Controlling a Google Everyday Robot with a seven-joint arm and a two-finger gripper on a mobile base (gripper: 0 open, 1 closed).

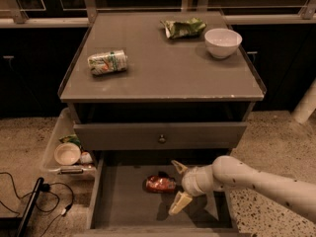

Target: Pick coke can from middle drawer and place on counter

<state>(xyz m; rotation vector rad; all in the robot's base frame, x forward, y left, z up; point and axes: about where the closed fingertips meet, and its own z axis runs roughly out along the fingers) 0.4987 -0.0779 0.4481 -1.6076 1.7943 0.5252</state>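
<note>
The coke can (159,183), small and red, lies on its side on the floor of the open middle drawer (118,201). My gripper (178,185) is inside the drawer just to the right of the can, open, with one pale finger (179,203) pointing down toward the front and the other (178,167) toward the back. The fingers stand apart from the can and hold nothing. The counter (163,68) is the grey cabinet top above.
On the counter lie a white-and-green soda can (107,62) at the left, a green chip bag (183,27) and a white bowl (223,42) at the back right. A drawer front with a round knob (161,138) overhangs the open drawer. A clear bin (66,149) and cables (29,196) sit on the floor at left.
</note>
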